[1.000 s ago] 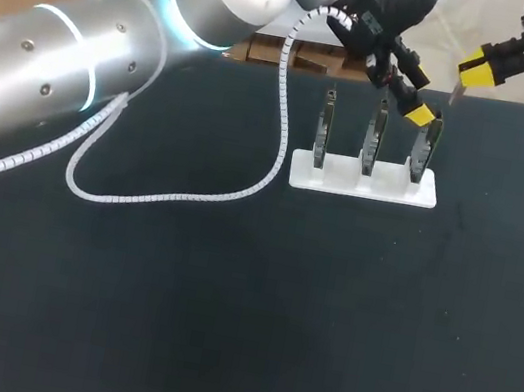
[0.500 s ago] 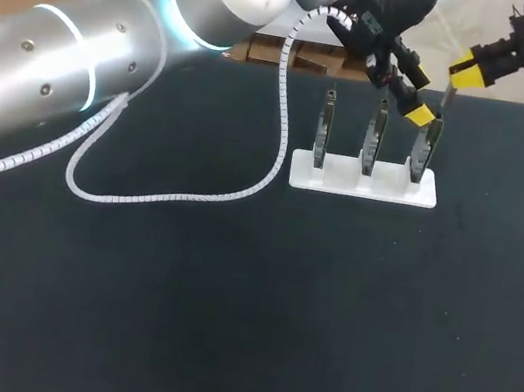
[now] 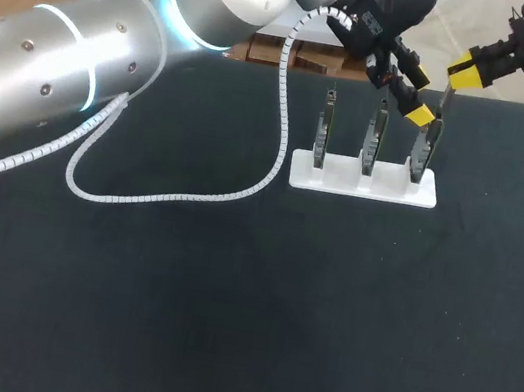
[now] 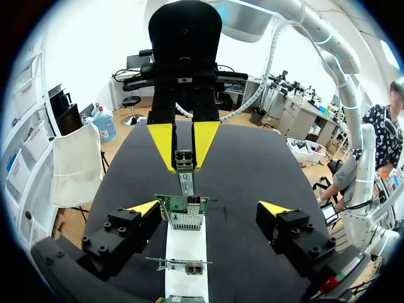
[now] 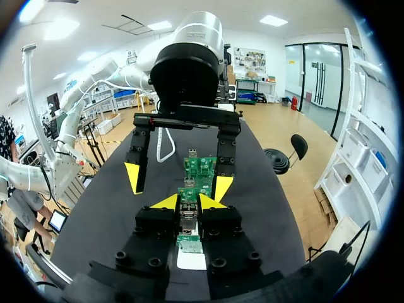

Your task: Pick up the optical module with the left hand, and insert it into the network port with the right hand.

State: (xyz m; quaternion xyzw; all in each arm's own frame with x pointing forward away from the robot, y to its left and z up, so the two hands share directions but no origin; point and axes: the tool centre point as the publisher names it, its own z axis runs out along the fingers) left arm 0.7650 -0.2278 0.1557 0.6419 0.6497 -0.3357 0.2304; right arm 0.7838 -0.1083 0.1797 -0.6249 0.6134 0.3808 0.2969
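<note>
Optical module (image 4: pixel 187 183) in right hand (image 3: pixel 464 67), circuit boards (image 3: pixel 374 140) beneath — white rack (image 3: pixel 364 182).

A black table (image 3: pixel 218 330) carries a white base (image 3: pixel 339 178) near its far edge; the left board (image 3: pixel 324 131) and middle board (image 3: pixel 375 140) stand upright in it, apart

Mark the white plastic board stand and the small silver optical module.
white plastic board stand (image 3: pixel 345 183): head view, bare front edge.
small silver optical module (image 4: pixel 185 177): left wrist view, metal body.
</note>
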